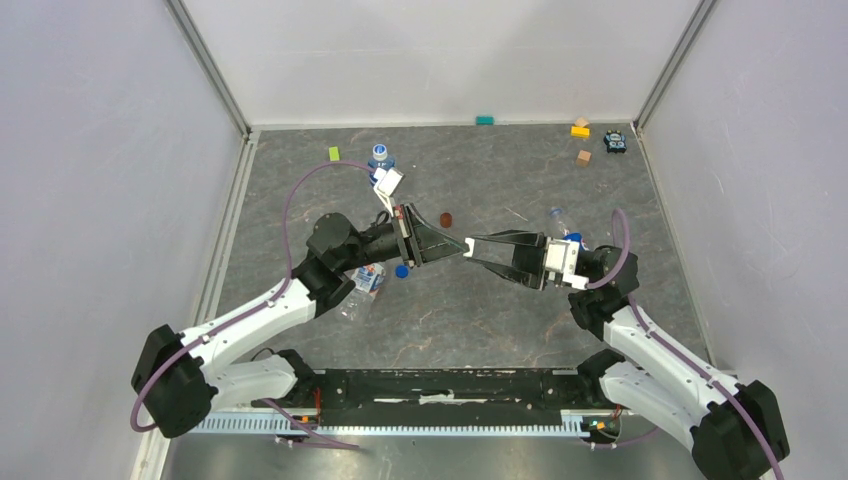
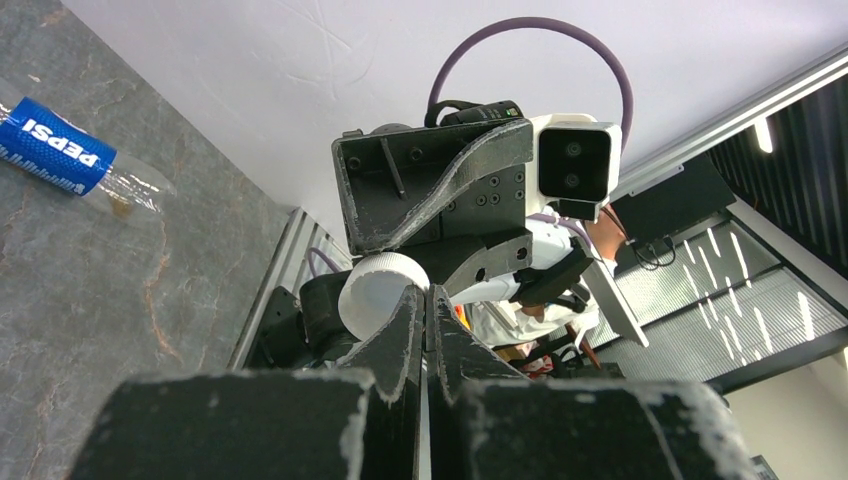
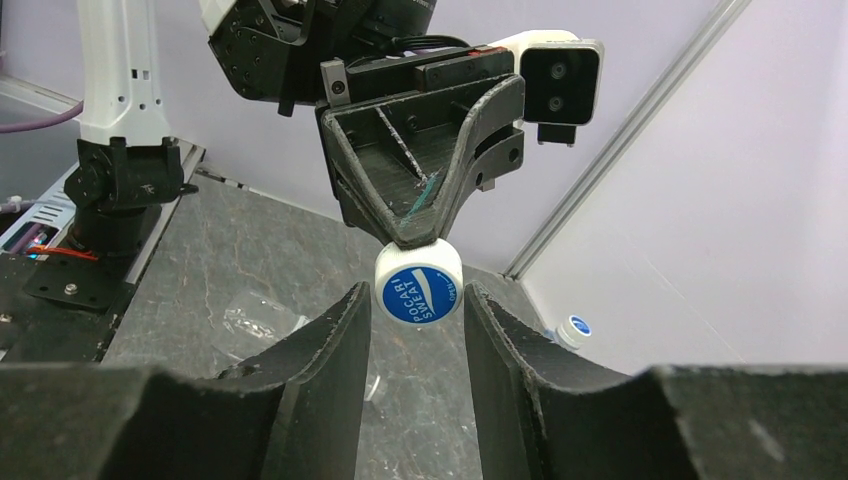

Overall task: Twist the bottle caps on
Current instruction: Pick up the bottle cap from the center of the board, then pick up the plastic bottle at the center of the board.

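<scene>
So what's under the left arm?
A bottle lying on its side, blue label showing. The arm covers part of it, so I can't tell if it's capped.

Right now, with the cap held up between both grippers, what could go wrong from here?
1. The left gripper pinches the cap only by its rim, at the very fingertips; if the right gripper closes off-centre, the cap could flick out.
2. The right gripper flanks the cap without touching it; if the left lets go first, the cap likely drops to the table.
</scene>
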Available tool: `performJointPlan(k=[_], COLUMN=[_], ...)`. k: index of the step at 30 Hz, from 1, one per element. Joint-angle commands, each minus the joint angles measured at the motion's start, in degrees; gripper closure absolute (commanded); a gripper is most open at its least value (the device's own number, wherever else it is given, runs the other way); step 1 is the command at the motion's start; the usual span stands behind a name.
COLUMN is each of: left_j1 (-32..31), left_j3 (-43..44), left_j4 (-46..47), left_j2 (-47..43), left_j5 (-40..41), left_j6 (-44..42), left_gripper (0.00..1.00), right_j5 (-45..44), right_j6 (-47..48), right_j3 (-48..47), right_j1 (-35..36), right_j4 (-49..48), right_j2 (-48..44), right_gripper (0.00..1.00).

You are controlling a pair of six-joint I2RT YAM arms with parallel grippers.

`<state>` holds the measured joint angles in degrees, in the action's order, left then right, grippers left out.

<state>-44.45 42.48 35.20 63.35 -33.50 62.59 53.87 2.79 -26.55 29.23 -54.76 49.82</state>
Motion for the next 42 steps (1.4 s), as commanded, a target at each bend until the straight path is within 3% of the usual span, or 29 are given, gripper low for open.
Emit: performJointPlan(k=[1,15,19,22,23,26,29,33,37,42], left_j1=[-0.3,-1.0,-1.2,-1.2,-1.2,-1.2,-1.0,-0.8,-0.6,-0.6], left_j3=[2.3,2.5,2.5,2.7,2.6,2.8,4.2,8.9,14.8,19.7], left_j4=[0.4,0.2,0.1,-1.4,-1.9,-5.0,-12.9,-32.3,-53.1,-71.5], left_j2=[-0.4,0.2,0.0,-0.4,-0.5,-1.7,-3.9,-8.5,-11.9,-10.6], left_j5=[0.0,0.3,0.7,1.0,1.1,2.2,4.4,12.6,26.4,45.0], left_j6=[-1.9,-2.0,-2.1,-3.1,-3.6,-5.8,-11.4,-24.2,-36.6,-47.3], left_gripper=[0.98,0.98,0.97,0.87,0.82,0.58,0.35,0.11,0.06,0.05], right_j5=[-0.3,0.0,0.0,-0.2,-0.5,-1.3,-2.5,-4.4,-7.0,-9.3], right_j6=[-1.3,-2.7,-4.2,-4.1,-4.0,-2.5,1.8,6.3,9.1,10.3], right_j3=[-2.4,-2.2,-2.1,-2.1,-2.1,-2.2,-2.9,-3.5,-3.7,-5.0], right_j1=[0.1,0.3,0.4,0.4,0.4,0.5,0.4,0.5,0.3,0.3], right_j4=[-2.6,-4.7,-4.7,-4.1,-3.5,0.6,8.1,18.2,27.9,38.4], right_j2=[-0.1,1.0,1.3,1.3,1.1,0.5,-0.7,-2.4,-4.2,-5.5], right_gripper=[0.56,0.6,0.68,0.78,0.85,1.0,1.0,1.0,1.0,1.0])
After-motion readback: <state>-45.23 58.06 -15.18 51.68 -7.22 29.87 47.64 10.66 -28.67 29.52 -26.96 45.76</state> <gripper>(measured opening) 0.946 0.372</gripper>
